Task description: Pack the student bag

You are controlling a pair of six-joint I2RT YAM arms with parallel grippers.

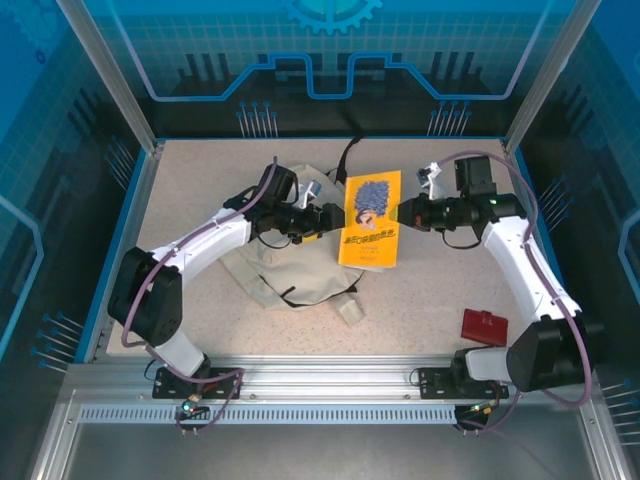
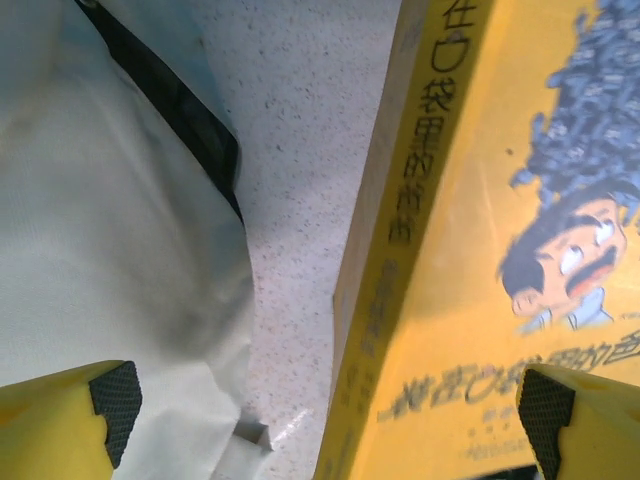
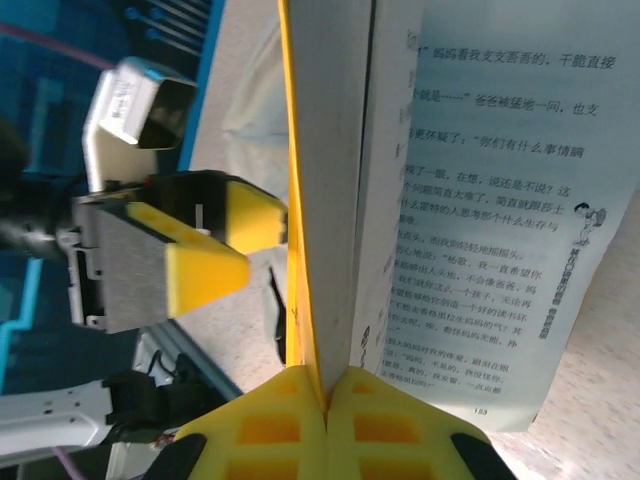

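The student bag (image 1: 290,272), cream fabric with black trim (image 2: 190,120), lies flat left of the table's middle. An orange-yellow book (image 1: 370,220) with a cartoon face on its cover hangs just right of the bag. My right gripper (image 1: 405,212) is shut on the book's right edge (image 3: 330,180), pinching only the cover at its fingertips (image 3: 327,395), while a printed page (image 3: 500,200) fans loose. My left gripper (image 1: 330,218) is open at the book's left edge. Its jaws straddle the spine (image 2: 400,260) and the bag cloth (image 2: 110,230) without touching either.
A small red flat object (image 1: 484,327) lies near the right arm's base. Bare speckled table (image 2: 300,150) shows between bag and book. Blue walls and metal posts ring the table, and an aluminium rail (image 1: 320,385) runs along the near edge.
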